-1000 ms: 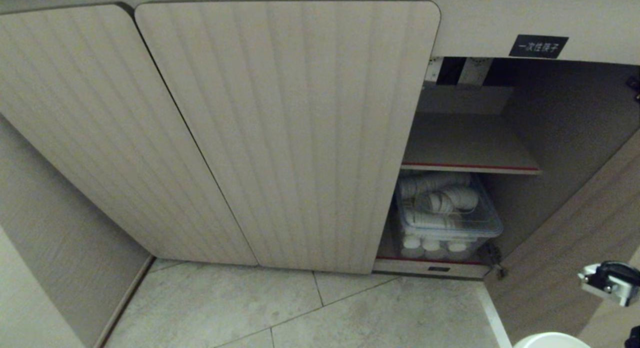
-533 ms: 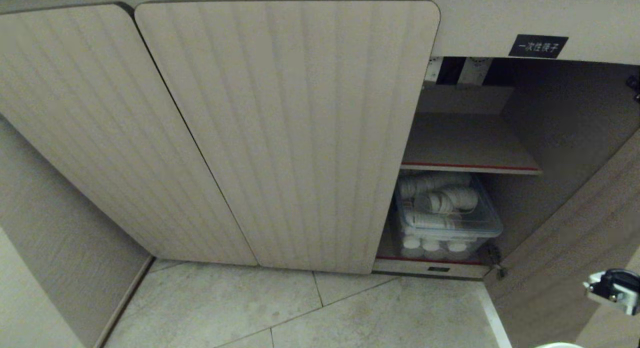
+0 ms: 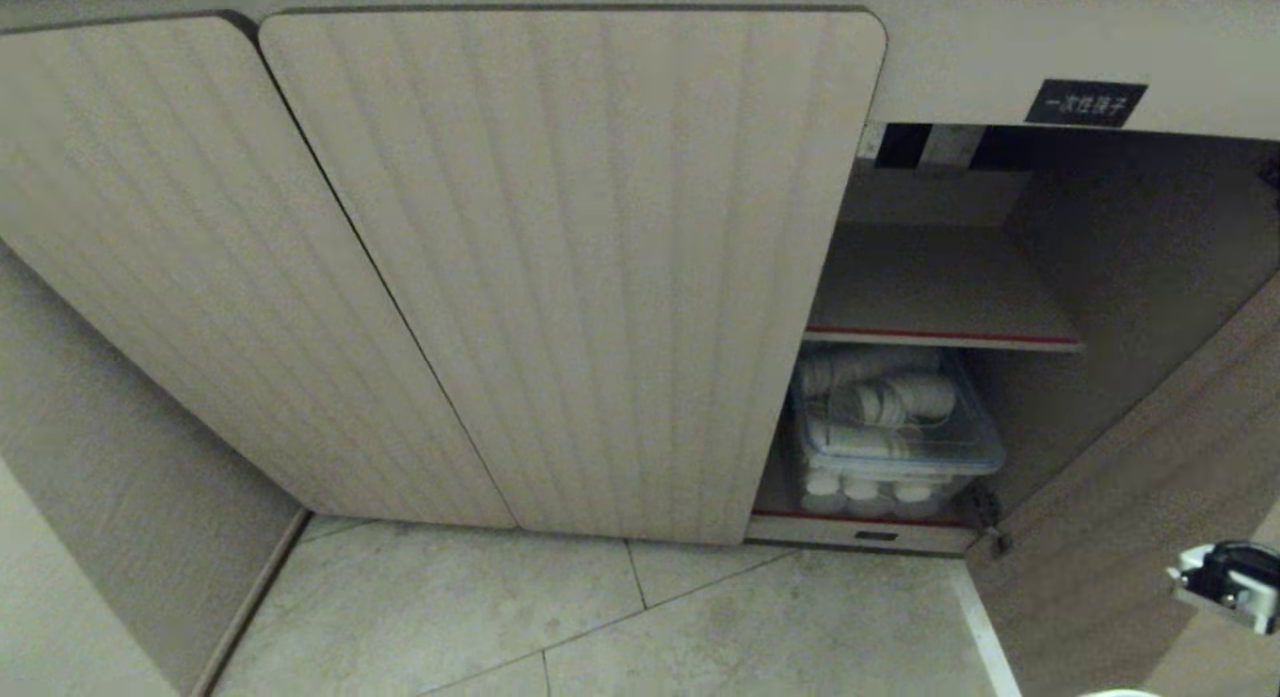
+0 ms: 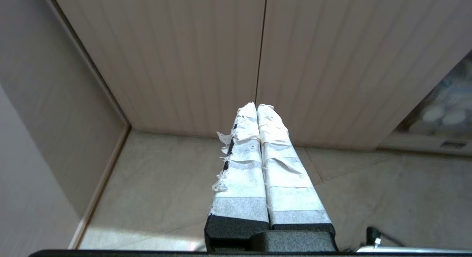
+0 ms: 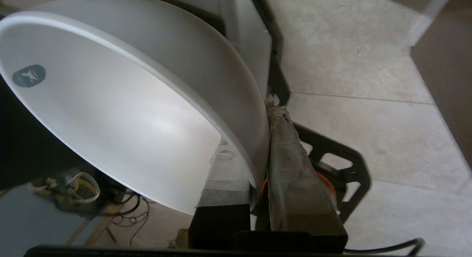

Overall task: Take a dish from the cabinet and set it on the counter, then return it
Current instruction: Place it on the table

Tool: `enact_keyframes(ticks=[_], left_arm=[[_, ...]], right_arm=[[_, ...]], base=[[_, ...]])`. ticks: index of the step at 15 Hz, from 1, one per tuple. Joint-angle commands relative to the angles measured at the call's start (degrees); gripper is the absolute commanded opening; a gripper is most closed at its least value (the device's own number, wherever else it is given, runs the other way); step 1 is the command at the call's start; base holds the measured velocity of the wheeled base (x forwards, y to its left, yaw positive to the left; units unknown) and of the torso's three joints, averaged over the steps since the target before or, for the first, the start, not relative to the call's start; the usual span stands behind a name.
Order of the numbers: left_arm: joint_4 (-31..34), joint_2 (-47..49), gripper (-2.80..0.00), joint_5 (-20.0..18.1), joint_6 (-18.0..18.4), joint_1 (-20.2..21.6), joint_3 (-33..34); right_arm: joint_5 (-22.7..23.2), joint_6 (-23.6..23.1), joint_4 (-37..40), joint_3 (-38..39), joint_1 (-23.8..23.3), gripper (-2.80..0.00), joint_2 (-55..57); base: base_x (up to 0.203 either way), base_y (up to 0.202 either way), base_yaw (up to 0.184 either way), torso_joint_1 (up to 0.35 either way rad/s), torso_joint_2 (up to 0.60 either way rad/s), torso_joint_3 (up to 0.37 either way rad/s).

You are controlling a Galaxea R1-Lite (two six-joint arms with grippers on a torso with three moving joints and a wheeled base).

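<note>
Pinching the dish (image 5: pixel 121 102) by its rim, the right gripper (image 5: pixel 258 153) carries it tilted beside the open cabinet (image 3: pixel 940 307); left gripper (image 4: pixel 258 109), fingers together, idles facing closed doors.

White bowl (image 5: pixel 121 113), round, smooth, w/ small grey-blue logo inside near the rim, sits tilted on edge, rim pinched between the right gripper's (image 5: pixel 263 139) taped fingers, above the floor tiles. Cabinet (image 3: pixel 570 277): low, beige, fluted round-cornered doors; two on the left are shut, right-hand compartment stands open w/ red-edged shelf and black label above.
</note>
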Motion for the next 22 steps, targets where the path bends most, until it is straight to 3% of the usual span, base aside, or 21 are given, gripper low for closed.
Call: enact_keyframes(ticks=[1,22], left_arm=[[-0.21,-0.02,-2.8,0.0,-0.03,0.02,0.05],[-0.21,-0.02,-2.8,0.0,-0.03,0.02,-0.04]], right_arm=[[-0.56,0.01,0.28,0.1,0.19,-2.8,0.08],[-0.83,0.01,0.36,-0.07,0.1,-2.8,0.06]], base=[[0.0,0.0,0.0,0.105,-0.29,-0.338],[0.0,0.0,0.0,0.172,-0.5,-0.302]])
